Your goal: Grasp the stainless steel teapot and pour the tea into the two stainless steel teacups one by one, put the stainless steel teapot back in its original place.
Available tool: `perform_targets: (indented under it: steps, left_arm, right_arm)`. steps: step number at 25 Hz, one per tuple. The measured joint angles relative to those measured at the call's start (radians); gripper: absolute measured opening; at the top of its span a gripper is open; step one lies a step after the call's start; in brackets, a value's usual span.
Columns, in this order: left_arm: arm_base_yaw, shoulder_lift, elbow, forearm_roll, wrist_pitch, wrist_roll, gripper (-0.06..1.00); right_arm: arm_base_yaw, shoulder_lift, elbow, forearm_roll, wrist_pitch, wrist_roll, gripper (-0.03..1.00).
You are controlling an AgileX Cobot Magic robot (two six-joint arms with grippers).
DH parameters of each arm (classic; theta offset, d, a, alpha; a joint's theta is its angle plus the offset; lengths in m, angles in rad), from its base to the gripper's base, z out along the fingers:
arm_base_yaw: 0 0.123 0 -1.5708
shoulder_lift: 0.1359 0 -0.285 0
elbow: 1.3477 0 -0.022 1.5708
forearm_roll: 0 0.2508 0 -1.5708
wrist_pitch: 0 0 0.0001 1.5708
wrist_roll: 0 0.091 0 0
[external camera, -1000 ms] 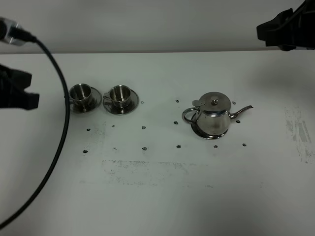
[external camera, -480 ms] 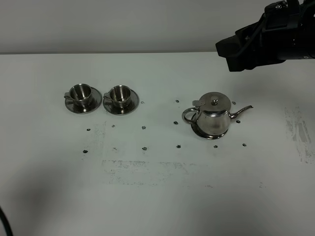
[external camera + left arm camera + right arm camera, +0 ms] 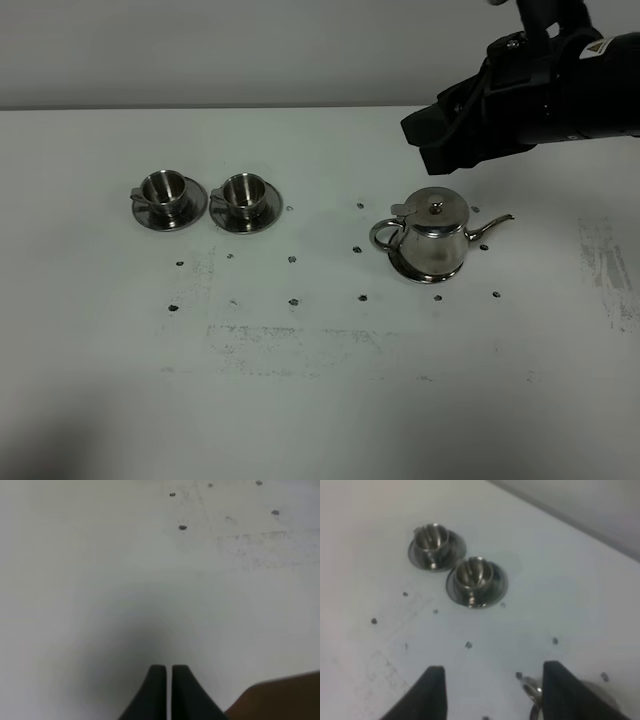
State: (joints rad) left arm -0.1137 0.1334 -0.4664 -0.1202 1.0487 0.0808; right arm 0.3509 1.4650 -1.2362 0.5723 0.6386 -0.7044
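In your right wrist view the stainless steel teapot (image 3: 534, 690) is a blurred sliver, seemingly just handle and hinge, cut off at the edge. Overhead, the saucer (image 3: 400, 268) under the teapot is mostly hidden.

The setting is a robot test bench in a laboratory. A bare white table (image 3: 320, 430) stands against a plain grey wall (image 3: 200, 50). Small dark dots (image 3: 293, 301) mark the tabletop in regular rows, and worn scuff marks (image 3: 290, 345) cross it. A black robot arm (image 3: 540, 95) hangs over the table. A steel teapot (image 3: 435, 240) stands among the dots as a test piece.
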Motion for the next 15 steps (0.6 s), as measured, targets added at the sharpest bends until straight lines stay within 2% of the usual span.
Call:
perform_targets:
  steps: [9, 12, 15]
  left_arm:
    - [0.004, -0.014, 0.005, 0.011, 0.010, -0.009, 0.06]
    - [0.060, -0.048, 0.005, 0.012, 0.010, -0.009, 0.06]
    - [0.147, -0.118, 0.005, 0.018, 0.011, -0.009, 0.06]
  right_arm:
    - [0.016, 0.019, 0.000, -0.018, -0.012, 0.001, 0.42]
    - [0.024, 0.019, 0.000, -0.009, -0.031, 0.001, 0.42]
    - [0.026, 0.021, 0.000, 0.000, -0.043, 0.001, 0.42]
